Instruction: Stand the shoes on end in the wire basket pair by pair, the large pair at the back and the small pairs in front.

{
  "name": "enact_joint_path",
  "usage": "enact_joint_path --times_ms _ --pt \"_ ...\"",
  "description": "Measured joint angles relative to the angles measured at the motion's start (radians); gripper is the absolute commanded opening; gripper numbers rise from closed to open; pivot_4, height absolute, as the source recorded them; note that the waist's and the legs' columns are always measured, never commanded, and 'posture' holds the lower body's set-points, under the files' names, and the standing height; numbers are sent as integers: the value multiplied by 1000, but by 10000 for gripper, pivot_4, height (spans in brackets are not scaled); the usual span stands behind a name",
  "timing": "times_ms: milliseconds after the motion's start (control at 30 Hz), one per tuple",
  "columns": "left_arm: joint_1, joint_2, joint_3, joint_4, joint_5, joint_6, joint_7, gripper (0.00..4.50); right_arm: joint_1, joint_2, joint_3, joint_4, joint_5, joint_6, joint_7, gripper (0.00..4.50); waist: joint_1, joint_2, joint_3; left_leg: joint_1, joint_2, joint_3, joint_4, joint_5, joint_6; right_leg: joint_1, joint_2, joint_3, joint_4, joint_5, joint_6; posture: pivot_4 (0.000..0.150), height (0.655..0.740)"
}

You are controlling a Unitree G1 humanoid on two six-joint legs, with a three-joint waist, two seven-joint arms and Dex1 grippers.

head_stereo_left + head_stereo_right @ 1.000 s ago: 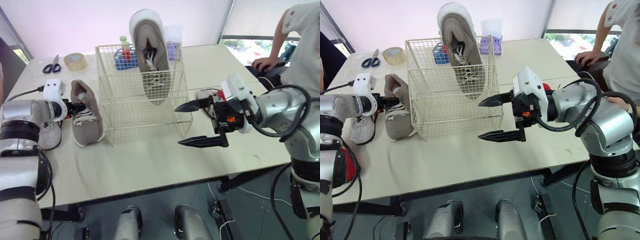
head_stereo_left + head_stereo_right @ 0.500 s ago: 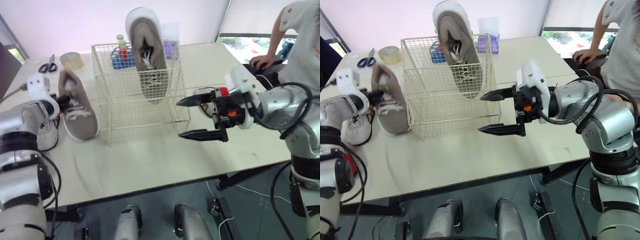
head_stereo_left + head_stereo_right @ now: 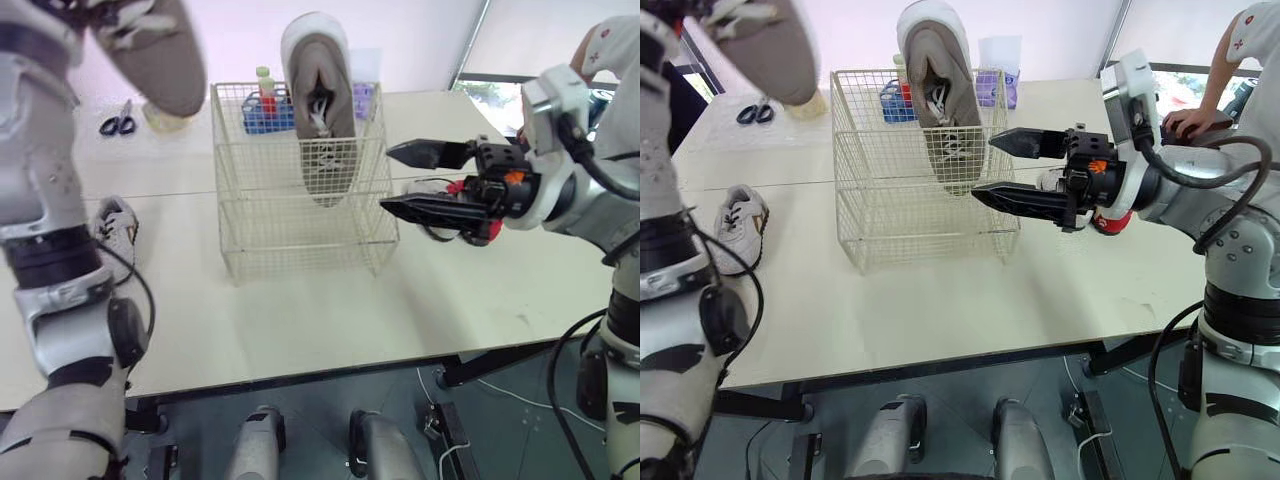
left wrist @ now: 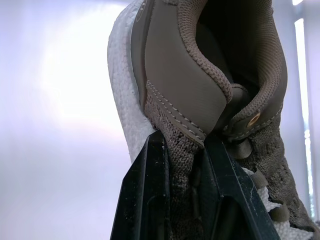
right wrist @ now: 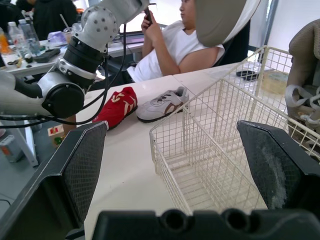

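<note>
Done: one large taupe shoe stands on end, toe down, at the back of the wire basket, centre of the frame, sole to the rear wall.
In hand: second taupe shoe, its mate, up in the air at the upper left of the frame, well clear of the basket rim and off to its side.
Left to do: set that mate beside the first at the back; then all the small pairs in front. Front of basket holds nothing yet.
Small shoes: small white shoe flat on the table, left of frame. Red shoe and grey-white sneaker lie side by side on the table past the basket; their mates are right of it, under the right gripper.
Progress: early, roughly one shoe in and a second on its way.
Left gripper: arm held high, fingers clamped on the knit upper of the second taupe shoe, at its side by the laces.
Right gripper: right of centre, level, pointing at the basket's right wall, just beside it, not touching; fingers wide apart, nothing between them.
</note>
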Motion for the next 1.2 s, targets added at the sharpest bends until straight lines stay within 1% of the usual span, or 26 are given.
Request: enact_joint_path --times_ms 67,167,233,333,500,633,867,1033,1200 --pt "-32 -31 -50 44 49 -84 -7 1980 19 -6 -2 -13 3 1 -17 45000 -1 1 0 1 0 0 0 0 0 2 0 0 -3 0 0 1500 7400" --pt "-40 -68 -81 127 89 -171 -15 1980 38 -16 -15 -31 12 1 -40 45000 -6 1 -1 2 1 1 -1 0 1 2 0 0 -3 1 1 1500 7400" --pt "-39 -98 -88 207 111 -224 -19 1980 55 -24 -39 -55 24 3 -65 45000 -7 1 0 2 1 1 -1 0 1 0 0 0 1 2 2 1500 7400" --pt "-39 -114 -105 289 145 -294 -22 1980 82 -57 -69 -84 47 18 -96 45000 -5 1 0 -1 1 0 -2 0 1 -5 1 0 3 2 2 1500 7400" --pt "-38 -148 -113 364 188 -385 -18 1980 119 -99 -107 -119 87 46 -139 45000 0 1 0 -3 1 1 -1 -1 3 -6 0 1 2 2 2 1500 7400" --pt "-16 -178 -120 376 211 -428 -4 1980 129 -114 -112 -129 105 46 -156 45000 1 1 0 -2 1 1 1 -1 3 -4 0 2 2 2 2 1500 7400" --pt "78 -212 -127 373 241 -431 21 1980 130 -133 -111 -129 125 41 -159 45000 -4 1 0 -2 1 1 1 -1 3 -4 1 2 3 3 2 1500 7400" --pt "123 -213 -127 341 252 -421 24 1980 129 -132 -98 -120 120 19 -144 45000 -2 1 0 -2 1 1 1 -1 3 -4 1 2 3 3 2 1500 7400" --pt "161 -209 -126 315 248 -401 -3 1980 124 -130 -63 -103 101 -15 -125 45000 -4 1 -1 -1 1 1 1 -1 3 -4 1 3 3 3 2 1500 7400"
